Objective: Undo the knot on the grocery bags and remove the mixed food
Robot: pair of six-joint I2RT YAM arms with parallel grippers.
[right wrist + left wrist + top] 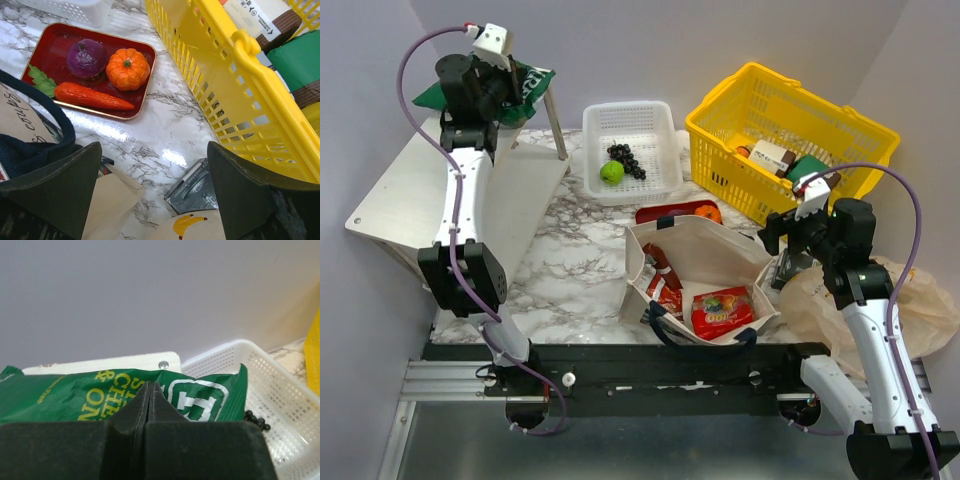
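Right up against the left wrist camera, the left pincer (150,387) is pressed together on the top edge of the green snack bag (65,397), which it holds clear of the counter (580,260) over the far left corner. The right pincer (154,150) stands wide apart and holds nothing. It hangs over the right side of the counter, between the tote (720,250) and the yellow basket (740,110).

Much of the food looks to be out already. The onion (86,57), pumpkin (127,68) and carrot (92,96) lie on a red tray (50,45) just beyond the tote. The grapes (628,160) and apple (611,172) sit in the white basket (655,120) at the far edge.

The red snack packets (723,311) lie inside the open tote near the front edge, so those are left to lift out, and the green snack bag has yet to be set down. The plastic bag (932,305) lies slack at the near right corner, partly under the right arm. It looks emptied, but its knot is not visible, so I cannot tell whether it is undone.
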